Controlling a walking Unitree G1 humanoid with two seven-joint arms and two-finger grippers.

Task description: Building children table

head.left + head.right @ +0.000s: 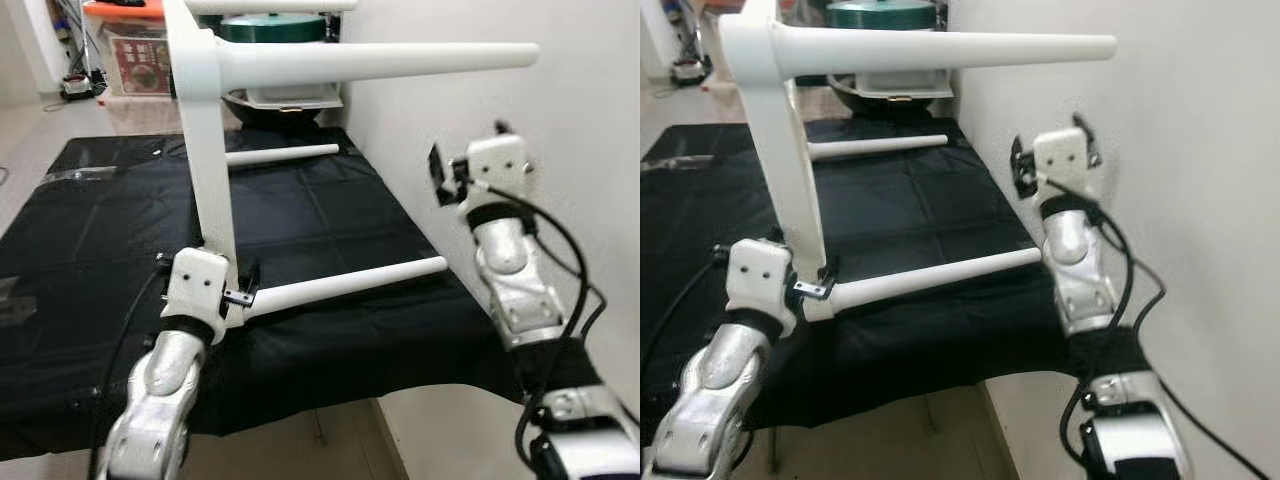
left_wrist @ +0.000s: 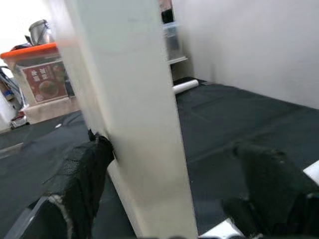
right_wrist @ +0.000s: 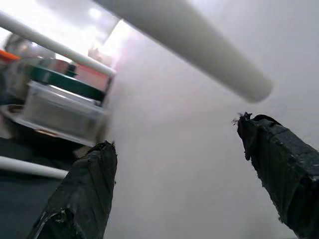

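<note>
Left end effector [image 1: 238, 290] is open around the lower corner of the white children's table top [image 1: 205, 150] — standing on edge at the near edge of the black-draped tabletop [image 1: 90, 230], legs [image 1: 380, 60] pointing toward the wall [image 1: 560, 90]. Right end effector [image 3: 174, 184] is hovering spread wide, empty — beneath the upper leg.

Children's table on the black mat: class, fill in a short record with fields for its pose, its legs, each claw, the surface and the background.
table pose: white table tipped on its side
legs: white legs pointing toward the wall
left claw: left claw at the tabletop's lower corner, fingers astride the panel
right claw: right claw raised near the wall, open, below the top leg
surface: black mat
background: orange-lidded box
</note>
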